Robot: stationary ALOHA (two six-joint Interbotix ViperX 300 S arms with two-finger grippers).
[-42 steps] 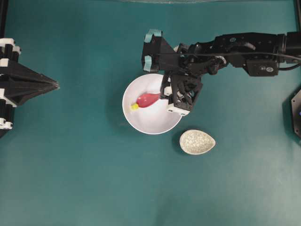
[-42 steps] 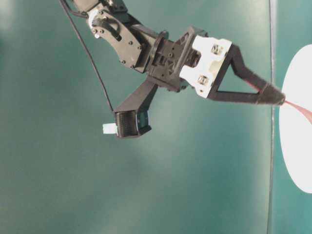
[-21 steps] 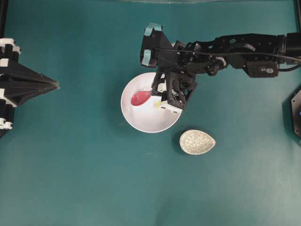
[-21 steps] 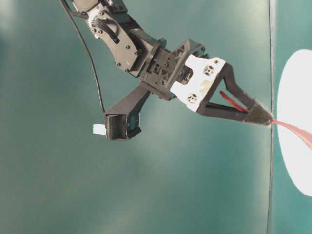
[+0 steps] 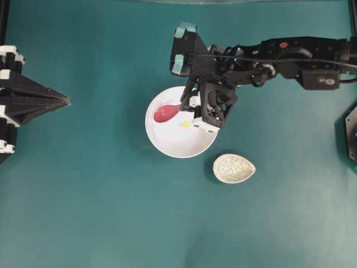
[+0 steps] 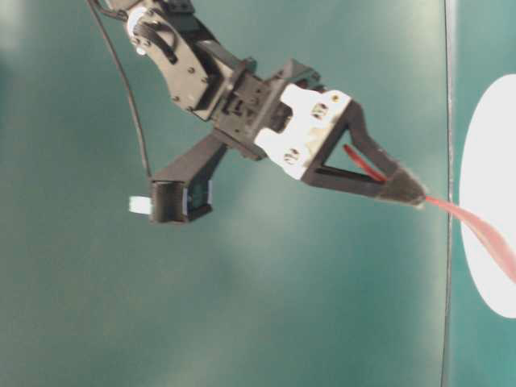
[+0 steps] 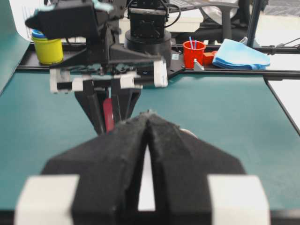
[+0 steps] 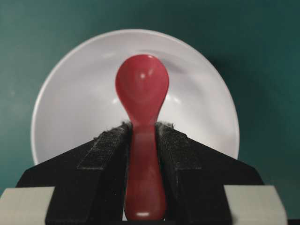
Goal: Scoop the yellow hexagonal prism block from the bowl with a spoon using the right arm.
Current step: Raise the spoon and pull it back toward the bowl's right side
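In the middle of the green table point(image 5: 100, 212), the white bowl point(image 5: 167, 146) holds the yellow hexagonal prism block point(image 5: 186, 124) near its centre, just beside the red spoon point(image 5: 165, 112), whose scoop hangs at ten o'clock from the block with nothing in it. The right end effector point(image 8: 144, 136) is clenched on the spoon's handle, over the bowl's two o'clock rim. At nine o'clock, well apart, the left end effector point(image 7: 147, 123) rests with jaws pressed together. A speckled spoon rest point(image 5: 234, 168) lies at five o'clock of the bowl.
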